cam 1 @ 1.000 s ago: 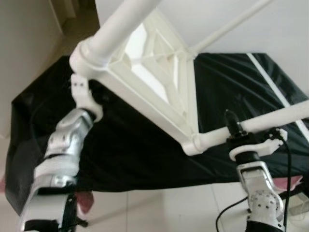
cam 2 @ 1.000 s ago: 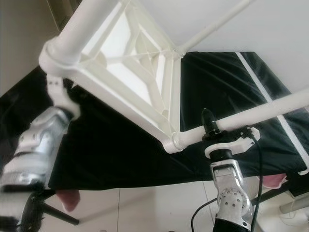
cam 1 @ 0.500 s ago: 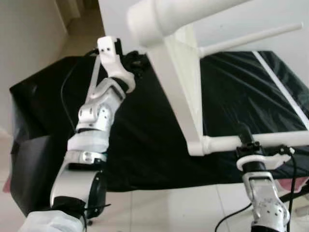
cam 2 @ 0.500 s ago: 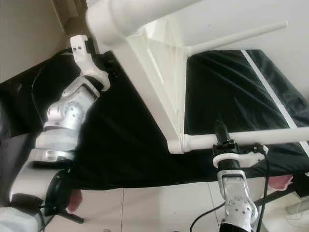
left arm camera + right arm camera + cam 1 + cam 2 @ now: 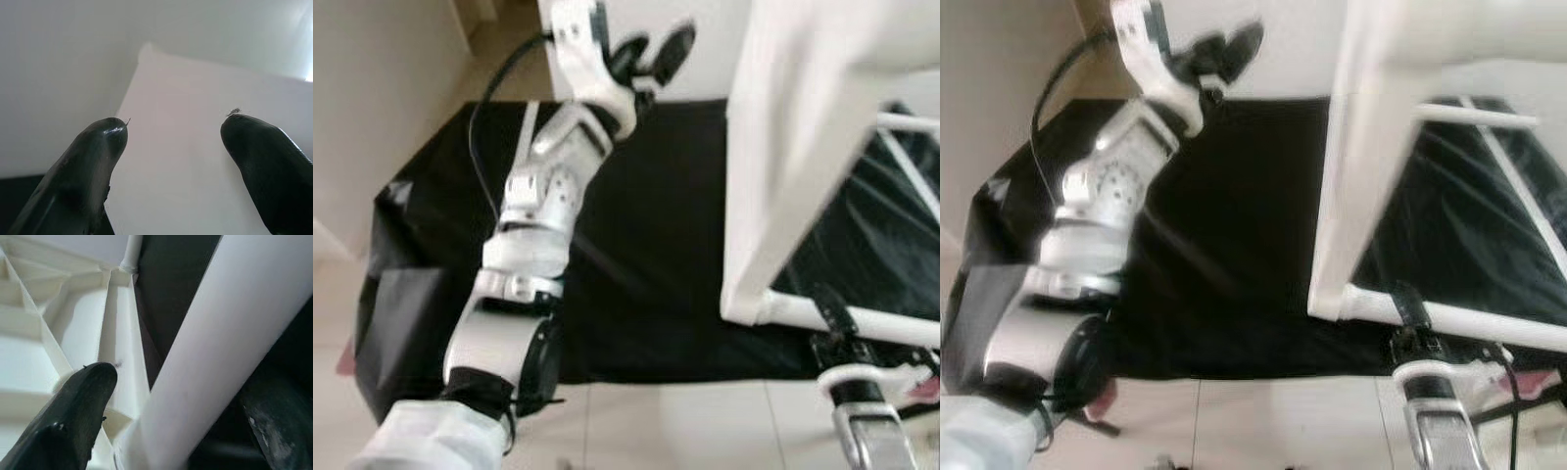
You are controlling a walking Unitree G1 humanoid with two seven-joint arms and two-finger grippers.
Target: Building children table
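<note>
The white children table [image 5: 783, 166] now stands on edge over the black cloth [image 5: 646, 245], near its front edge, tipped up from 1 s ago. Right gripper [image 5: 1408, 315] still clamps a leg [image 5: 1469, 323]. Left gripper [image 5: 646, 54] has let go — fingers apart, empty, raised toward the tabletop, prob. to steady it.

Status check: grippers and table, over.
Right gripper shut on table leg. Left gripper open, raised, off the white table. Black cloth beneath.

table [image 5: 773, 186] smooth white plastic | sheet [image 5: 646, 255] glossy black | arm [image 5: 533, 230] silver metal
</note>
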